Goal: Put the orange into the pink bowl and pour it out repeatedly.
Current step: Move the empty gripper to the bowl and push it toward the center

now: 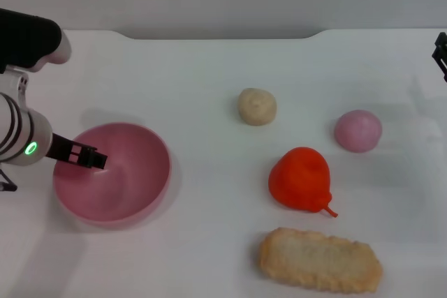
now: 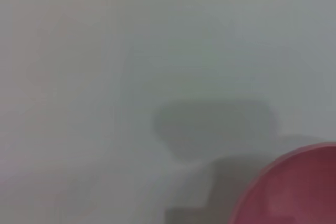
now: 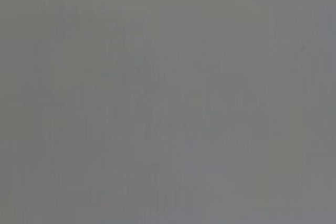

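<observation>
**Inspector:** Report the work surface, largest item first.

**Operator:** I see the white counter (image 1: 209, 68). The pink bowl (image 1: 143, 186) sits upright near the counter's left edge, toward the front, and it looks empty. The left gripper (image 1: 89, 158) reaches in over the bowl's left rim. I cannot tell how far its pincer is parted, but it does not pinch the rim. The left wrist view shows only a slice of the bowl's edge (image 2: 299, 187) and a shadow on the counter.

**Inspector:** Next in size?

**Operator:** A breaded cutlet toy (image 1: 320, 260) lies along the front edge, right of centre. The orange (image 1: 300, 178) rests just behind it, apart from it, stem nub pointing toward the front-right corner. It is well apart from the bowl. Smaller again: a dull pink ball (image 1: 357, 130) toward the right edge, and a beige lumpy ball (image 1: 257, 106) mid-counter.

**Inspector:** Right arm?

**Operator:** The right gripper (image 1: 441, 54) is parked at the right edge, barely in view; pincer state cannot be told.

**Inspector:** Handling assessment of the orange?

**Operator:** I judge it light, hollow and fairly stiff, with a glossy skin likely to slip. I would grip across its widest part, not the nub. It may roll once tipped out.
</observation>
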{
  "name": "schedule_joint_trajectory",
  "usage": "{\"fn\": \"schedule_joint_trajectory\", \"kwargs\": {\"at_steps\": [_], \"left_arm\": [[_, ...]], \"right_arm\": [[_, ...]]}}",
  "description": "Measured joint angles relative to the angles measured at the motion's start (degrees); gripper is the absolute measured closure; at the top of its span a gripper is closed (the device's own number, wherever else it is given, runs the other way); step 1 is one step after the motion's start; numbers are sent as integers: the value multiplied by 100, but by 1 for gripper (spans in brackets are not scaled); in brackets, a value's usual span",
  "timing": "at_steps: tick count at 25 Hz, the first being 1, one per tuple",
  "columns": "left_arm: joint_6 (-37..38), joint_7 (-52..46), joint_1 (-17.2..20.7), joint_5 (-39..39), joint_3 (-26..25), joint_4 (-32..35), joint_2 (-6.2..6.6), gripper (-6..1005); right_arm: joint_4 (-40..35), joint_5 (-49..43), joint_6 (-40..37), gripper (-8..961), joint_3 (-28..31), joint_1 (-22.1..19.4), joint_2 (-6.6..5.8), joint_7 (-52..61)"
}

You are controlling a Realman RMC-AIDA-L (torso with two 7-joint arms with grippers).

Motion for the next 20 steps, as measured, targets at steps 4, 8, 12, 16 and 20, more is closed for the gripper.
{"fn": "schedule_joint_trajectory", "kwargs": {"at_steps": [4,8,12,16,20], "left_arm": [[45,28,-25,-193,-101,-40,16,222],[70,31,-66,-174,-67,-53,14,353],[70,35,-149,-169,-50,-161,12,519],[76,81,-318,-165,-34,-374,10,676],[73,88,-374,-160,-32,-390,10,770]], "right_arm": [[-32,-16,0,215,0,2,0,0],[-61,-25,0,215,0,3,0,0],[-61,-24,0,214,1,3,0,0],[-71,-27,0,215,1,-14,0,0],[-106,-27,0,215,0,-53,-3,-1]]}}
